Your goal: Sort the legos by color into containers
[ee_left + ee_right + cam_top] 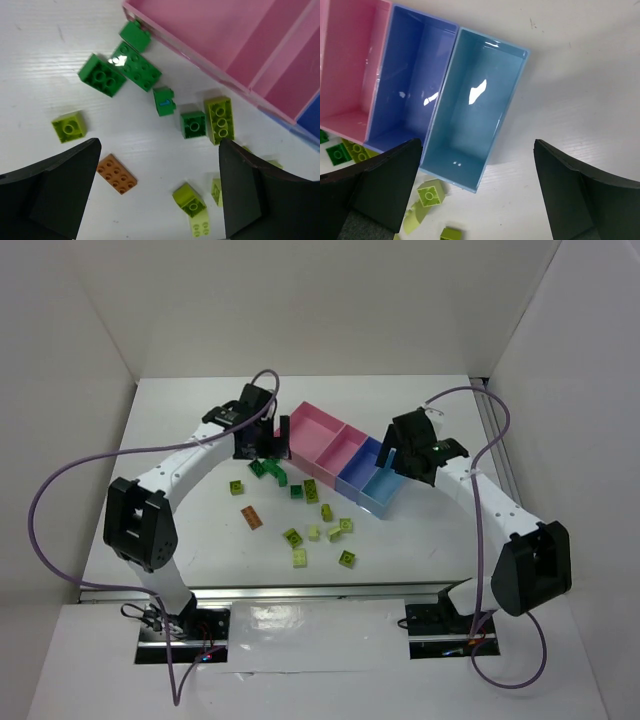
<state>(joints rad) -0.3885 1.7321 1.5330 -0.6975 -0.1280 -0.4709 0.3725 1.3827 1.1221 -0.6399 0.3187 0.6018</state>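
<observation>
My left claw (159,145) hangs with jaws spread wide, gripping nothing, above the legos (135,65) scattered on the table (40,60) just beside the containers (345,455). Its 2 fingers (55,190) block the lower corners of my view. A lime brick (189,201) and paler ones are partly hidden behind one finger, while the orange-brown brick (116,173) lies just clear of the other. The pink bins (225,40) are cut off by the frame edge.

My right claw (477,142), equally wide and bare, hovers over the light blue bin (475,105), which adjoins the periwinkle bin (405,80). A few legos peek out beside one finger, half covered. From above, my left claw's bulk hides part of the dark green bricks (268,470).
</observation>
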